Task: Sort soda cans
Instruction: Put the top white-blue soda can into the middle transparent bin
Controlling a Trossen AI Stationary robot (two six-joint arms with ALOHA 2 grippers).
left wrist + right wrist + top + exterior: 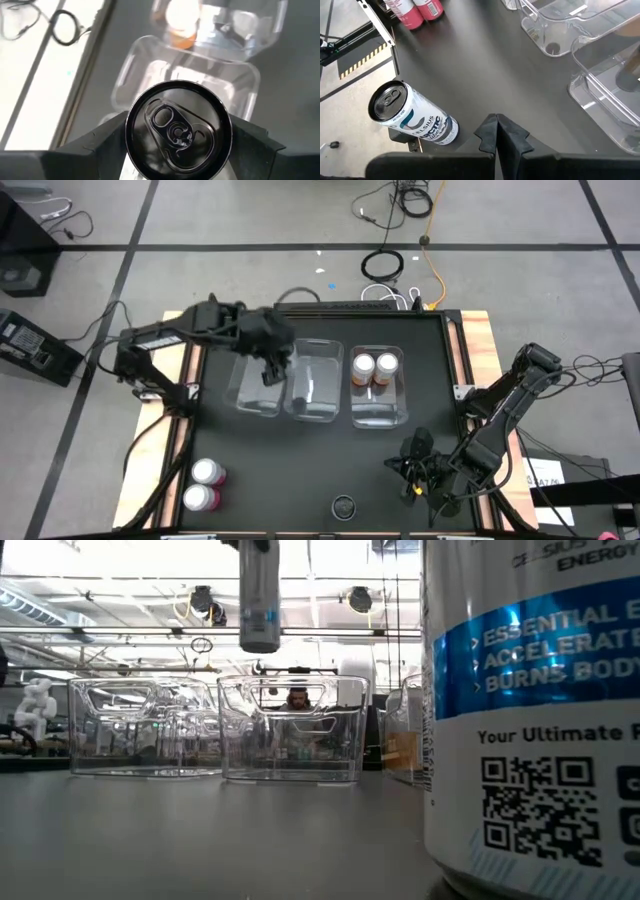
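My left gripper [274,368] is shut on a dark-topped soda can [177,127] and holds it high over the clear bins, about where the left bin [255,390] meets the middle bin [320,385]. Two orange cans [375,368] stand in the right bin. Two pink cans [204,485] stand on the mat near the front left. A white-and-blue can with a dark top [412,117] stands at the front centre. My right gripper [497,131] hovers shut beside it, touching nothing. My left gripper pinches the can between its two fingers [100,145], one on each side of the upper body [131,145] just under the rim. The fingers slant down from the table's left. The can [259,600] hangs upright, lifted clear above the bins.
Three clear bins stand side by side across the middle of the black mat [300,470]; the left and middle ones hold no cans. Open mat lies between the bins and the front edge. Cables lie on the floor beyond the far edge.
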